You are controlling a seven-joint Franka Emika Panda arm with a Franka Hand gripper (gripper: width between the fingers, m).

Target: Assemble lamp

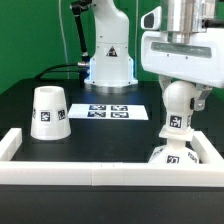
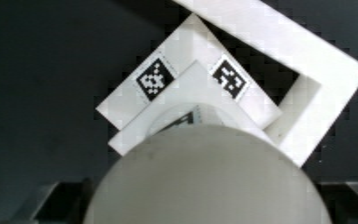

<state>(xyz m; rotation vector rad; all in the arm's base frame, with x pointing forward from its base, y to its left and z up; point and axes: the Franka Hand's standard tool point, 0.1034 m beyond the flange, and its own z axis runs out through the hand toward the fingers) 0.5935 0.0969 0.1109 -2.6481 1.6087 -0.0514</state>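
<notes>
The gripper (image 1: pixel 176 100) is closed around the matte white ball-shaped bulb with a neck (image 1: pixel 177 104), neck down, directly above the small square tagged white base (image 1: pixel 171 153) on the black worktop (image 1: pixel 100 135). The neck has entered the base. The bulb looks light, rigid and smooth, so it may slip; gripping across its widest part seems safest. The white truncated-cone shade (image 1: pixel 49 111) stands well apart from the gripper, to the left of the marker board (image 1: pixel 108 111).
</notes>
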